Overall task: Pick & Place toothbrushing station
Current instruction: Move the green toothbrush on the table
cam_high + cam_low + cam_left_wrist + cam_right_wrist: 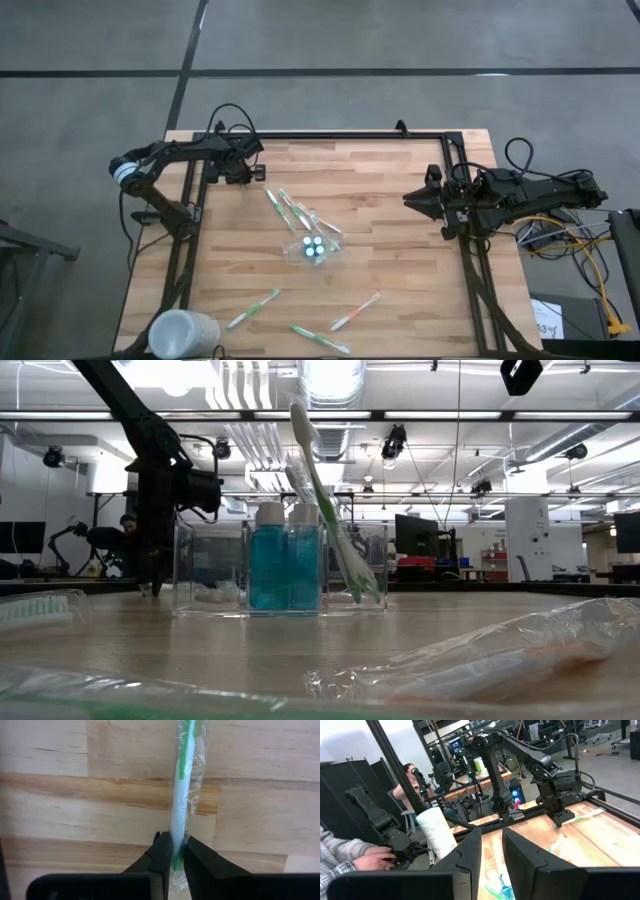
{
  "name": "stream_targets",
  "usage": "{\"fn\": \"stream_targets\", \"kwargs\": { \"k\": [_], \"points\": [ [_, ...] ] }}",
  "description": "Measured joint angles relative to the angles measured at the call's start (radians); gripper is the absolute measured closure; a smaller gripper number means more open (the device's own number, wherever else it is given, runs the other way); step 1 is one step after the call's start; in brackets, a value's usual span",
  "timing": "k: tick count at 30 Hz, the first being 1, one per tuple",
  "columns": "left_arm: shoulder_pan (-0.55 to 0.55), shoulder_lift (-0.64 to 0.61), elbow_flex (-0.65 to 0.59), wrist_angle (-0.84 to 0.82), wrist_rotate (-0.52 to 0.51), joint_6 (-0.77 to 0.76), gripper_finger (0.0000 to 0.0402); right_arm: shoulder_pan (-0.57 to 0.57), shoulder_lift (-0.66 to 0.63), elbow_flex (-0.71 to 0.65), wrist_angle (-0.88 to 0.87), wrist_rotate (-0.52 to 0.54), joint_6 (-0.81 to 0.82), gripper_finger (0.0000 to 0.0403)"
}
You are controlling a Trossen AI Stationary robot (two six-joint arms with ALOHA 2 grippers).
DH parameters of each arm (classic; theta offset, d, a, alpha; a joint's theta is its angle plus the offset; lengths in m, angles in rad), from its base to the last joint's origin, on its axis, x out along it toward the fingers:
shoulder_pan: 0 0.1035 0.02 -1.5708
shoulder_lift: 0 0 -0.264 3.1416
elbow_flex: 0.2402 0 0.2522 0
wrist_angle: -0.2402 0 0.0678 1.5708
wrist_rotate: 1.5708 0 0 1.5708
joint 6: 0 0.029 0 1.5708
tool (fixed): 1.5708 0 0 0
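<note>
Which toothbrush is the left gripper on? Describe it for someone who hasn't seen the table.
Start at the table's far left corner, where the left gripper sits. It is shut on a green-and-white wrapped toothbrush lying flat. The other loose toothbrushes lie along the near edge and between the gripper and the clear holder; one stands in the holder.

the table (pixel 400 260) is pale wood in butcher-block strips with a black frame along its far and side edges. both arms are black; the left one carries a blue-and-white band near its outer end. the holder (pixel 215 570) is clear and nearly colourless, with teal-blue tubes (pixel 284 568) capped white inside. the toothbrush (pixel 181 795) between the left gripper (pixel 173 854) fingers is white and green in a clear wrapper. the loose brushes near the front are green-white and orange-white. the cup (pixel 183 333) is frosted white. the floor is grey with dark lines.
</note>
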Motion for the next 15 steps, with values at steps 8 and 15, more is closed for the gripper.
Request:
{"fn": "stream_targets", "kwargs": {
  "k": [8, 15],
  "points": [
    [0.0, 0.001, 0.005, 0.006, 0.007, -0.038, 0.0357, 0.0, 0.0, 0.0, 0.0, 0.0, 0.0, 0.0322],
    [0.0, 0.001, 0.004, 0.024, 0.007, -0.033, 0.0355, 0.0, 0.0, 0.0, 0.0, 0.0, 0.0, 0.0334]
  ]
}}
